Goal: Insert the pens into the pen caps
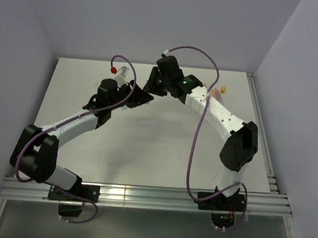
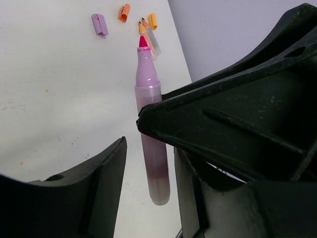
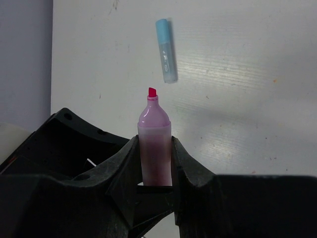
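Fingers (image 3: 124, 168) of the right gripper (image 3: 154, 149) are pinching the pink pen (image 3: 154, 119) by its barrel. The pen is held roughly level, its red tip towards the far side of the worktop and bare of any cap. In the left wrist view the rounded end of the same pen is between the fingers of the left gripper (image 2: 150, 163). These stand spread, with a gap visible on each side of the barrel and no contact seen. The overhead view shows both grippers meeting above the far half of the worktop (image 1: 145, 146).

Beyond the held pen, a light blue pen (image 3: 166, 49) lies flat on the worktop, well apart from the right gripper. Farther off in the left wrist view lie a purple cap (image 2: 100, 24), an orange cap (image 2: 124, 12) and a yellow-orange cap (image 2: 153, 21), the last beside a pale pen body too blurred to describe.
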Controlling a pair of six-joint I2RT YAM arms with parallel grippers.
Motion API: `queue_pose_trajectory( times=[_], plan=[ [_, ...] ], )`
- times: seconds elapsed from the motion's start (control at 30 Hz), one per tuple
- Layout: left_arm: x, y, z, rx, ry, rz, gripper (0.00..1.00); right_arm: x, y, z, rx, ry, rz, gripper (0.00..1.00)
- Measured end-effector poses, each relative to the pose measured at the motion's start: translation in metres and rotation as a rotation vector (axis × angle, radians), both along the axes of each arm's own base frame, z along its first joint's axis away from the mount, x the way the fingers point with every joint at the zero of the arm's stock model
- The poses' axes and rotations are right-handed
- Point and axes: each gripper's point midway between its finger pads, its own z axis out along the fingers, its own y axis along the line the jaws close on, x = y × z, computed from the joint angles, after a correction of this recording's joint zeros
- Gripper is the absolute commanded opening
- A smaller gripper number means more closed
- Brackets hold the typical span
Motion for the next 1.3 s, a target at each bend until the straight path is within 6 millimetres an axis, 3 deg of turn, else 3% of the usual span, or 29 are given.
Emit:
queue_pose_trajectory(
  times=[0.47, 0.67, 0.77, 0.87, 0.93, 0.97, 1.07, 1.17, 1.3],
  plan=[
    [-0.002, 0.000, -0.004, 0.001, 0.010, -0.001, 0.33, -0.004, 0.005, -0.001, -0.015, -0.011, 0.004, 0.00],
    [-0.003, 0.000, -0.003, -0.004, 0.015, -0.003, 0.18, -0.005, 0.005, -0.001, -0.028, -0.019, 0.006, 0.00],
    [-0.003, 0.000, -0.003, -0.004, 0.016, -0.003, 0.02, -0.006, 0.006, -0.002, -0.034, -0.024, 0.003, 0.00],
    [-0.003, 0.000, -0.004, -0.003, 0.017, -0.003, 0.00, -0.006, 0.006, -0.002, -0.039, -0.028, 0.001, 0.00],
    [-0.003, 0.000, -0.004, -0.002, 0.018, -0.003, 0.00, -0.006, 0.006, -0.002, -0.041, -0.029, 0.000, 0.08],
    [-0.003, 0.000, -0.004, -0.002, 0.019, -0.003, 0.00, -0.005, 0.005, -0.002, -0.043, -0.031, 0.000, 0.21],
    [-0.004, 0.000, -0.005, 0.002, 0.020, -0.004, 0.00, -0.005, 0.005, -0.002, -0.052, -0.035, -0.004, 0.41],
    [-0.004, -0.001, -0.006, 0.015, 0.026, -0.005, 0.00, -0.004, 0.005, 0.001, -0.069, -0.043, -0.002, 0.52],
    [-0.006, 0.001, -0.011, 0.035, 0.050, -0.004, 0.00, 0.004, 0.008, 0.025, -0.060, -0.093, -0.007, 0.61]
  ],
)
